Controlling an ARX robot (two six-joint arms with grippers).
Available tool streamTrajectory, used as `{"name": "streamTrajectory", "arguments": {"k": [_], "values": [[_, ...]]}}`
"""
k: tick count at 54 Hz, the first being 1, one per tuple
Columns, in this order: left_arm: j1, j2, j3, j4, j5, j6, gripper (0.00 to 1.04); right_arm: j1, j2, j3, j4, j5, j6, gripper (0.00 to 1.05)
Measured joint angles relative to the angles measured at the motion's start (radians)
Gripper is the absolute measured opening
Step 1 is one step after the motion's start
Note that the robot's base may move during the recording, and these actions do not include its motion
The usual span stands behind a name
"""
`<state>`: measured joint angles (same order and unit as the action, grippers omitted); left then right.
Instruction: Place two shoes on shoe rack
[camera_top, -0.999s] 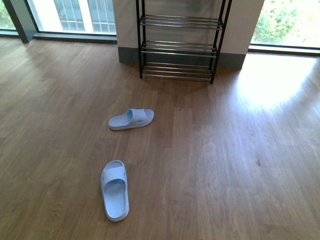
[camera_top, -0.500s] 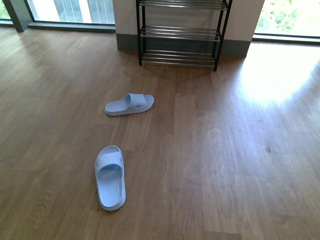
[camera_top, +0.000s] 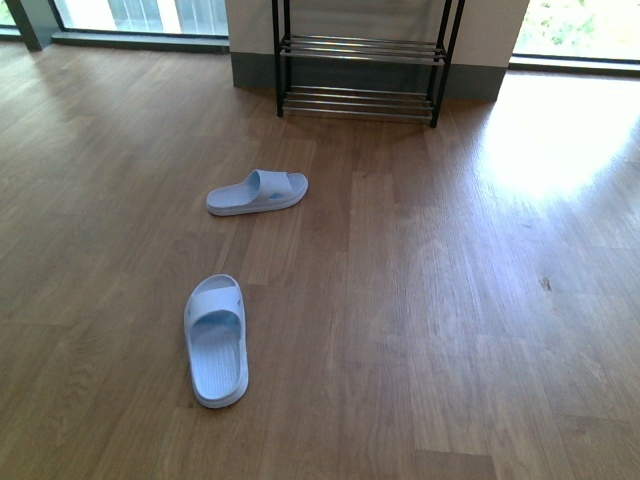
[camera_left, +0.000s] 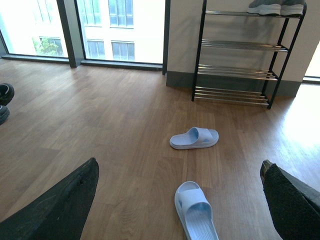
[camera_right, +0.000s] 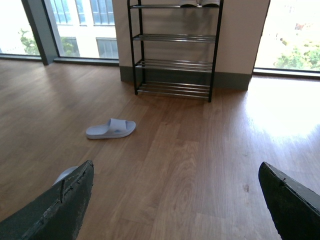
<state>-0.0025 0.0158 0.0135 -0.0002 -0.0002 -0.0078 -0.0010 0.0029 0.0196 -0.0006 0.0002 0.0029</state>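
Two pale blue slide sandals lie on the wood floor. The near sandal (camera_top: 216, 340) points away from me; it also shows in the left wrist view (camera_left: 196, 216), between my left gripper's open fingers. The far sandal (camera_top: 258, 192) lies sideways closer to the black shoe rack (camera_top: 360, 72), and shows in both wrist views (camera_left: 194, 138) (camera_right: 110, 129). The grey sneakers (camera_left: 276, 6) sit on the rack's top tier. My left gripper (camera_left: 180, 200) and right gripper (camera_right: 175, 200) are open and empty above the floor. Neither arm shows in the front view.
The rack (camera_right: 174, 50) stands against a pale wall pillar between floor-length windows. A dark object (camera_left: 5, 100) lies at the floor's edge in the left wrist view. Sunlight glares on the floor to the right (camera_top: 560, 140).
The front view has tilted downward and advanced: the rack has slid up to the frame's top and both sandals sit higher in the picture. The sandals have not moved on the floor.
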Motion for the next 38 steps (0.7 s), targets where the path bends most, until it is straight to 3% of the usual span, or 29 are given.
{"name": "streamTrajectory", "arguments": {"k": [38], "values": [[0.000,0.000,0.000,0.000,-0.001,0.000,0.95,0.000,0.000,0.000,0.000,-0.003,0.000,0.96]]}}
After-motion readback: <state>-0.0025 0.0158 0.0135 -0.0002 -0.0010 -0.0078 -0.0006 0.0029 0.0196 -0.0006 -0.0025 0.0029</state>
